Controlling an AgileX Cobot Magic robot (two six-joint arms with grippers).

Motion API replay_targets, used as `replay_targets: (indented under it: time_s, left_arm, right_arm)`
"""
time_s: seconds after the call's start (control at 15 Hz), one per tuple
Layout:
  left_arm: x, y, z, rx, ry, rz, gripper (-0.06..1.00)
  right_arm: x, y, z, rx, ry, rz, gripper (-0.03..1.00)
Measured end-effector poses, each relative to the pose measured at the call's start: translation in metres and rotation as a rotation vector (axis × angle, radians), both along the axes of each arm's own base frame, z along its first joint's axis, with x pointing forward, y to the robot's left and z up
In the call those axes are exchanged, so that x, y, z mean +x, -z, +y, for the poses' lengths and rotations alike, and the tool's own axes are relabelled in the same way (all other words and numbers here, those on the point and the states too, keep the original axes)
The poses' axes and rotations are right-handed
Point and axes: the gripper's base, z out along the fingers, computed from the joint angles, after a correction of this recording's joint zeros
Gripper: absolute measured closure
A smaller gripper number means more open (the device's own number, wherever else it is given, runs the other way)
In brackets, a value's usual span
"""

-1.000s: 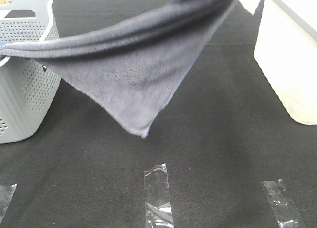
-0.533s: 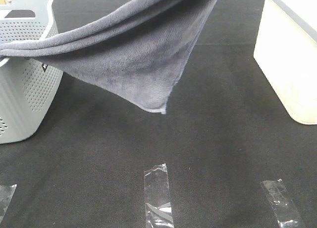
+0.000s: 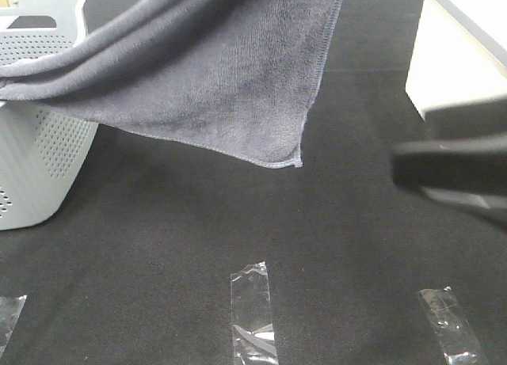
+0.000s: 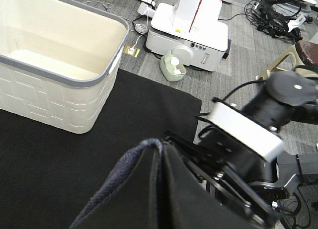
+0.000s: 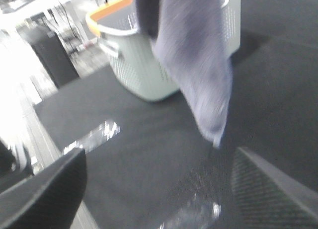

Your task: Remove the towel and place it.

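The towel (image 3: 222, 80) hangs in the air over the black table (image 3: 198, 230), stretched from above the grey basket (image 3: 40, 159) at the left up toward the far middle, one hemmed corner drooping free. The left gripper carries it (its fingers are buried in the cloth). The right gripper (image 5: 159, 164) is spread wide and blurred, holding nothing, near the cream bin (image 3: 447, 64) on the right.

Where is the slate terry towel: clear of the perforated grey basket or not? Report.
Not clear. The slate terry towel hangs lifted, but one end crosses the rim of the perforated grey basket.
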Motion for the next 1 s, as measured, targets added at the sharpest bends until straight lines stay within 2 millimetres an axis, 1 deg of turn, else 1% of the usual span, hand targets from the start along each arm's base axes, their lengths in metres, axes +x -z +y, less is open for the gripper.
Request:
replay_targets:
  time_s: [0.07,0.2,0.27,0.4,0.47,0.53,0.67,0.87,1.0]
  left_arm:
    - [0.0,0.0,0.0,-0.001,0.0,-0.001,0.94]
    - [0.002,-0.002,0.0,-0.014,-0.008,-0.026,0.94]
    - [0.003,-0.003,-0.001,-0.025,-0.019,-0.035,0.94]
    - [0.006,-0.005,-0.001,-0.054,-0.045,-0.053,0.94]
    - [0.007,-0.006,-0.001,-0.064,-0.055,-0.06,0.94]
    - [0.007,-0.006,-0.001,-0.064,-0.055,-0.06,0.94]
    - [0.008,-0.008,-0.001,-0.08,-0.071,-0.071,0.94]
    - [0.008,-0.008,-0.001,-0.082,-0.073,-0.072,0.94]
    - [0.009,-0.008,-0.001,-0.072,-0.078,-0.082,0.94]
  right_arm:
    - [0.014,0.004,0.001,0.037,0.008,-0.011,0.21]
    - [0.044,0.022,0.002,0.074,0.021,-0.009,0.21]
    - [0.054,0.032,0.003,0.089,0.001,-0.003,0.22]
    - [0.066,0.052,0.009,0.108,-0.071,0.047,0.25]
    - [0.076,0.061,0.019,0.104,-0.125,0.072,0.27]
    - [0.076,0.061,0.019,0.104,-0.125,0.072,0.27]
    - [0.091,0.069,0.033,0.073,-0.165,0.088,0.27]
    - [0.112,0.081,0.037,0.018,-0.133,0.118,0.27]
    - [0.119,0.076,0.039,0.031,-0.142,0.099,0.28]
